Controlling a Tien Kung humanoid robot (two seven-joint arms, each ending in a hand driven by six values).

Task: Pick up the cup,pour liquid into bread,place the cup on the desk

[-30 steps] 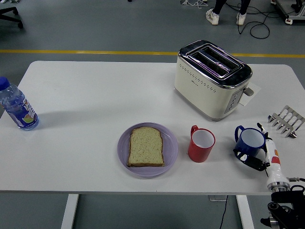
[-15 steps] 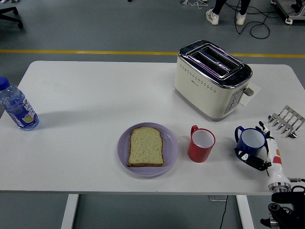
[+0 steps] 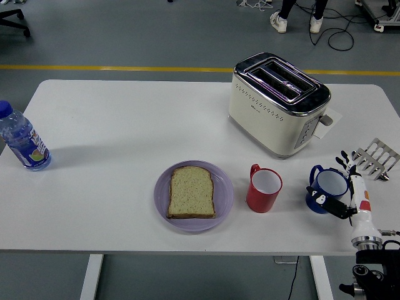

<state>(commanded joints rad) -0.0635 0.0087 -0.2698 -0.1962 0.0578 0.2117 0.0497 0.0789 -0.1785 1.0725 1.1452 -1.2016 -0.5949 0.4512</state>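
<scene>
A blue cup (image 3: 327,185) stands upright on the white table (image 3: 125,125) at the front right. My right hand (image 3: 340,187) comes up from the lower right corner and lies against the cup's right and front side. Its fingers (image 3: 343,160) are spread past the rim, with the thumb low at the cup's front; they do not look closed on it. A red cup (image 3: 263,189) stands upright left of the blue one. A slice of bread (image 3: 192,192) lies flat on a purple plate (image 3: 225,199) left of the red cup. My left arm is out of view.
A cream toaster (image 3: 278,103) stands behind the cups. A metal toast rack (image 3: 375,158) sits at the right edge, just behind my hand. A water bottle (image 3: 22,139) stands at the left edge. A person's feet (image 3: 294,19) show on the floor beyond the table.
My right hand has shifted slightly up and to the right along the blue cup, and its fingertips now show above the rim. The cup has stayed on the table.
</scene>
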